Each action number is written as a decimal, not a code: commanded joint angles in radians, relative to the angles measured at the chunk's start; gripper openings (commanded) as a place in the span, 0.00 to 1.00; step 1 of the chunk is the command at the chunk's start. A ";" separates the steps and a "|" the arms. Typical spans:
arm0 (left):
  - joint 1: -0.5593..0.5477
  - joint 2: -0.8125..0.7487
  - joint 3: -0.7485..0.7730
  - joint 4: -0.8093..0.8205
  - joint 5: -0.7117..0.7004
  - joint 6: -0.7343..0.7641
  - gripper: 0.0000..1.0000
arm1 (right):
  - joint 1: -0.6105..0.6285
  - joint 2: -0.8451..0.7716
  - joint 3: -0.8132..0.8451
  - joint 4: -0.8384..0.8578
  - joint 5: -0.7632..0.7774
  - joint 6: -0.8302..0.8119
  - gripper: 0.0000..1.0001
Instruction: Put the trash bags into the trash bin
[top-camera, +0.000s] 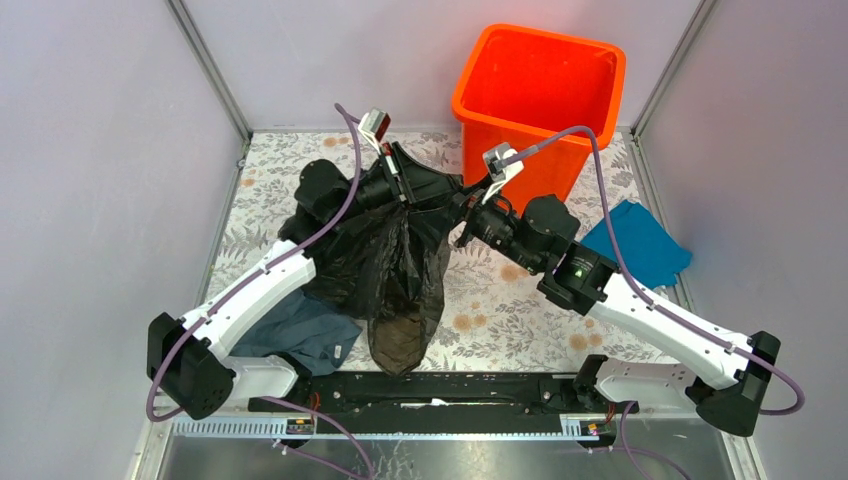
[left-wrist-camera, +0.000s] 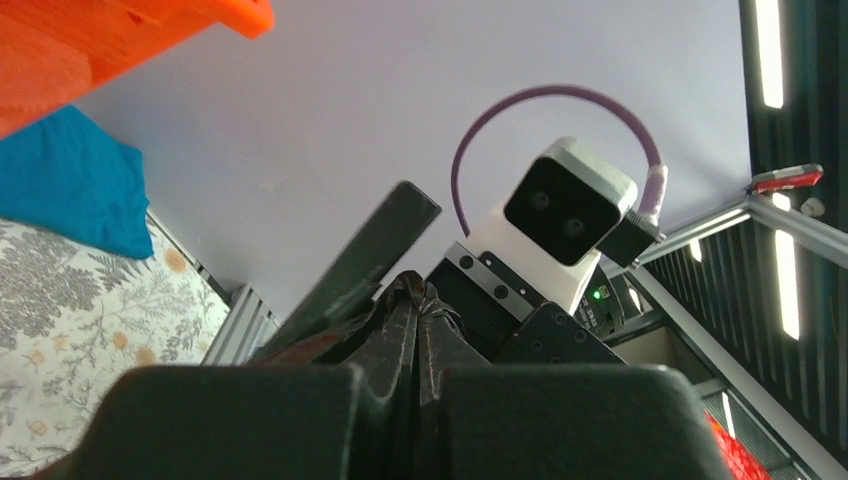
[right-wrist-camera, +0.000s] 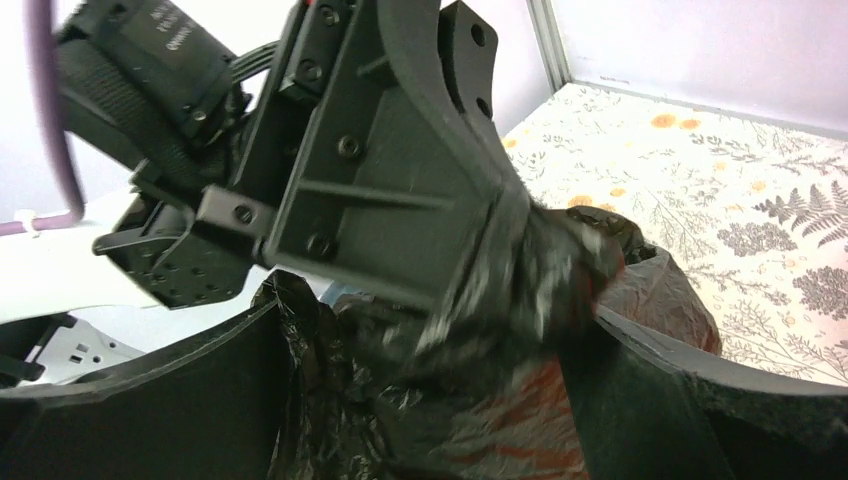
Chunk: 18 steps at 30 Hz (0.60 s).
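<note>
A floral-print table (top-camera: 520, 320) stands inside pale lilac walls with aluminium posts at the corners. At the near left a grey-blue cloth (top-camera: 300, 335) lies crumpled, partly under the left arm. The bag (top-camera: 395, 270) is thin, glossy black film, crinkled and brownish where light passes through. It is at mid-table with its long axis running near to far: the gathered top is at the far end where the hands meet, and the loose bottom points toward the near edge. Its left part is hidden behind the left arm. The left hand (left-wrist-camera: 415, 395) is pinched tight on a twisted neck of film. The right hand (right-wrist-camera: 435, 325) faces it, fingers wide apart either side of the same bunch. Film fills the gap, so whether they press it is hard to make out. A bright blue cloth (top-camera: 640, 240) lies at the right. Farthest back, the orange bin (top-camera: 467, 92) stands upright, square with rounded corners and a thick rim; the bag is outside it.
</note>
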 joint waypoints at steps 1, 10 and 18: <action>-0.061 -0.017 0.051 0.017 -0.074 0.041 0.00 | -0.002 0.006 0.021 0.024 0.024 -0.002 1.00; -0.130 0.049 0.108 0.026 -0.087 0.037 0.00 | -0.001 -0.029 -0.123 0.242 0.077 0.115 0.80; -0.079 -0.012 0.097 0.003 0.001 0.123 0.52 | -0.002 -0.053 -0.145 0.217 0.094 0.115 0.00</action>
